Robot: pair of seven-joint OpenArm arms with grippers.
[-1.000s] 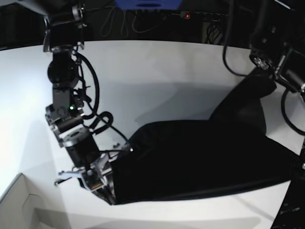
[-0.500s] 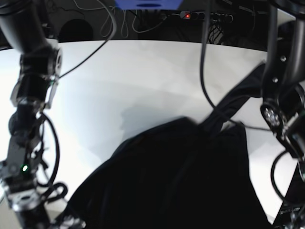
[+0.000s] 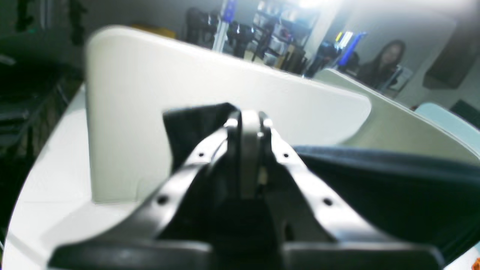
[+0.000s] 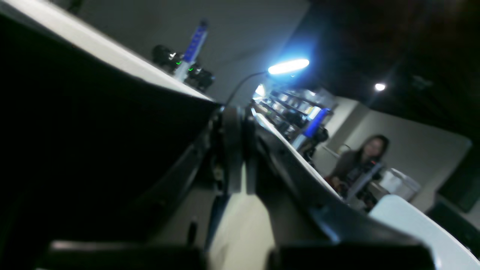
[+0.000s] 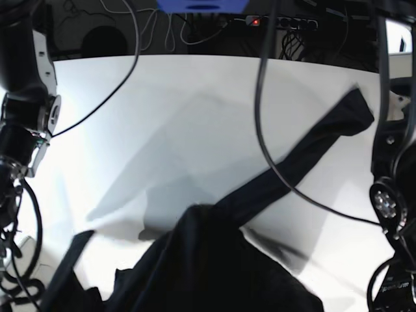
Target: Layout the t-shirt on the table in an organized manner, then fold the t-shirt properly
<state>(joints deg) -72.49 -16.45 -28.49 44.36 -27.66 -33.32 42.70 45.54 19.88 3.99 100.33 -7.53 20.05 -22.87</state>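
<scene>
The black t-shirt [image 5: 214, 266] hangs lifted off the white table [image 5: 195, 97] and fills the bottom of the base view. One long strip of it [image 5: 325, 136] trails down to the table at the far right. In the left wrist view my left gripper [image 3: 249, 123] is shut, with black t-shirt cloth [image 3: 375, 180] pinched at its tips and spreading right. Over in the right wrist view my right gripper [image 4: 234, 116] is shut too, and the t-shirt [image 4: 93, 131] stretches away to its left. Both gripper tips are out of the base view.
The arm on the left [image 5: 23, 117] and the arm on the right [image 5: 390, 195] stand at the edges of the base view. A black cable [image 5: 260, 97] hangs across the middle. A power strip with a red light [image 5: 255, 21] lies behind the table. A person [image 3: 382, 63] stands in the background.
The t-shirt has been pulled up from the table toward the camera. Both arms rose and spread outward, and their grippers left the base view. One strip now trails to the far right.
</scene>
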